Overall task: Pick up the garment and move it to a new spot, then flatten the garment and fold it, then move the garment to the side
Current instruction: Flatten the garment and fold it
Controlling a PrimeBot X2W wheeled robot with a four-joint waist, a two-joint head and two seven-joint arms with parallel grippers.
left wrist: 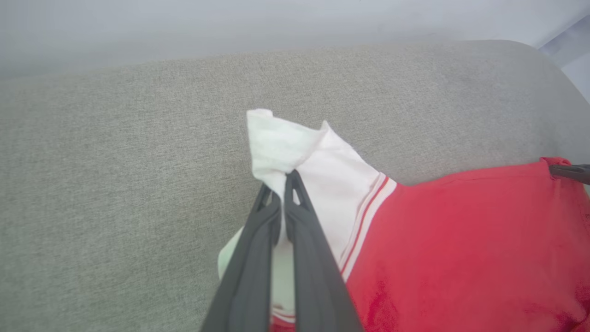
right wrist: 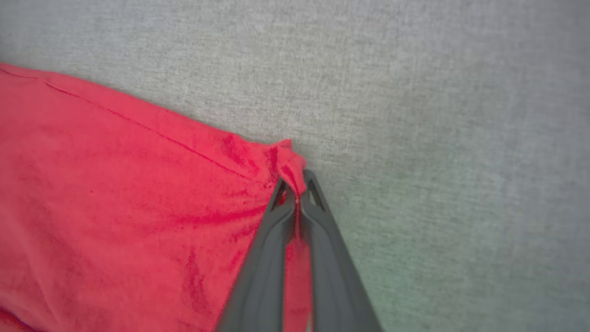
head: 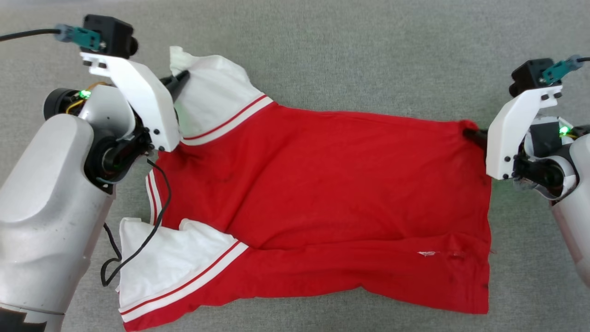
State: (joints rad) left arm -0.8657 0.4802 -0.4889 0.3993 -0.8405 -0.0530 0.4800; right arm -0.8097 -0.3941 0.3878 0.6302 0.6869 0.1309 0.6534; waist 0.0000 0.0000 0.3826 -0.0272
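Observation:
The garment, a red shirt with white sleeves and red-striped trim, lies spread sideways on the grey fabric surface, plain side up. My left gripper is shut on the far white sleeve; the left wrist view has its fingertips pinching the sleeve's white cloth. My right gripper is shut on the far red hem corner, and in the right wrist view that corner bunches between the closed fingers. The near sleeve lies flat at the lower left.
The grey upholstered surface extends all around the shirt, with its rounded far edge in the left wrist view. A black cable from my left arm drapes over the near sleeve and collar area.

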